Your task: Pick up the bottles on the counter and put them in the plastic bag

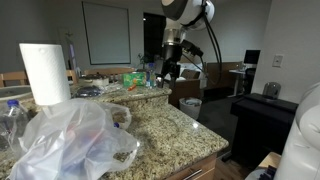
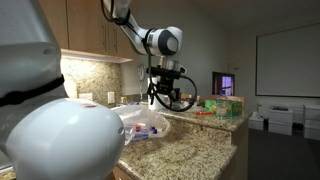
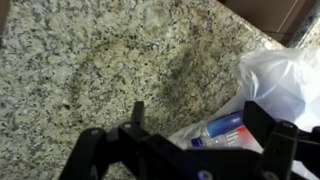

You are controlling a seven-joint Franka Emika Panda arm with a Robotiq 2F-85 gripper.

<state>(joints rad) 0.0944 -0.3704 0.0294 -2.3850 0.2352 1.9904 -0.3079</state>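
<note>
1. While the claw [image 2: 167, 100] hangs in the air above the granite desk [image 3: 90, 60], its fingers stand wide apart and grip nothing.
2. On the desk the plastic bag [image 3: 285, 75] lies crumpled, near the paper towel roll [image 1: 45, 72].
3. In the wrist view one bottle [image 3: 222, 131], blue-capped with red on it, lies at the bag's edge; whether the film covers it, I cannot tell.

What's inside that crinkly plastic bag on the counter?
Through the film of the plastic bag, the wrist view shows one bottle with blue and reddish parts near its edge. Folds and the end effector cover the rest, so no count is possible.
</note>
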